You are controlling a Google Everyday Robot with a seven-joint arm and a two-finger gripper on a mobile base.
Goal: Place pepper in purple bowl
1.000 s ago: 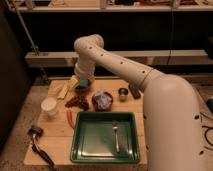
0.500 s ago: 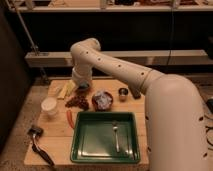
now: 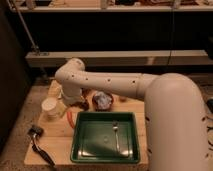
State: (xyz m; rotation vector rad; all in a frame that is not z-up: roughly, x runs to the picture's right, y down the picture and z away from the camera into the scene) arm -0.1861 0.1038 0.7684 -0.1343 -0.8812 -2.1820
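The pepper (image 3: 69, 118), a thin red-orange chilli, lies on the wooden table just left of the green tray. My gripper (image 3: 75, 101) hangs at the end of the white arm, low over the table just behind the pepper and beside the white cup; it is open, with nothing seen in it. The arm's wrist covers the spot behind it, so the teal object is hidden. The reddish-brown bowl (image 3: 102, 101) with a grey-blue lump sits to the gripper's right.
A green tray (image 3: 80, 150) with a spoon (image 3: 116, 132) fills the front middle of the table (image 3: 55, 147). A white cup (image 3: 50, 107) stands at the left. A black-handled tool (image 3: 41, 145) lies at the front left. A dark cluster (image 3: 83, 104) sits by the gripper.
The arm has swung left and lowered, bringing the wrist down toward the table near the pepper and covering the back-left items. The objects on the table have not moved.
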